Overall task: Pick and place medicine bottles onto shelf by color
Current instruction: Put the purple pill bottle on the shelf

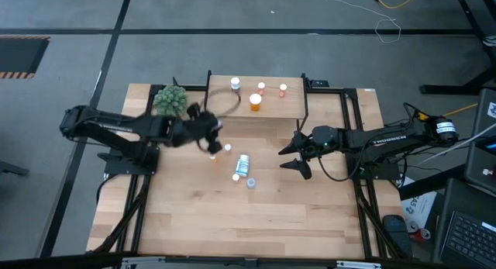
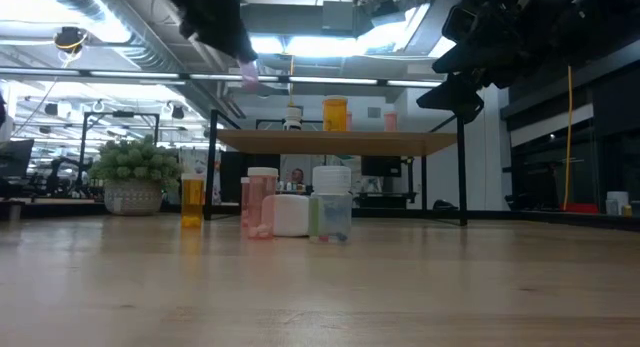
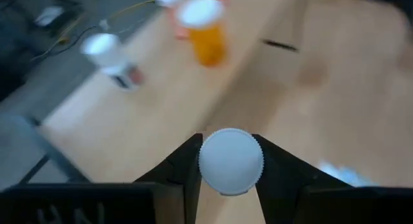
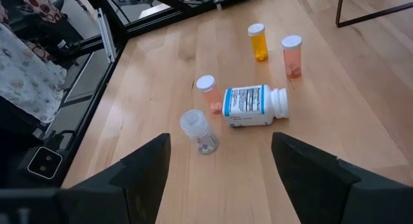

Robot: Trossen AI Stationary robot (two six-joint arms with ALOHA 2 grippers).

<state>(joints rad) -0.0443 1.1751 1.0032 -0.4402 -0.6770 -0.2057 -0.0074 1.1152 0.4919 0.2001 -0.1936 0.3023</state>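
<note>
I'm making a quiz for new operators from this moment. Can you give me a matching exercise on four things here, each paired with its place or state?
Things:
1. left gripper
2. right gripper
3. large white bottle
4. big orange bottle

Places or states:
A. lying on its side on the table
B. standing on the shelf
C. shut on a white-capped bottle
D. open, holding nothing

Pairs: 1-C, 2-D, 3-A, 4-B
</note>
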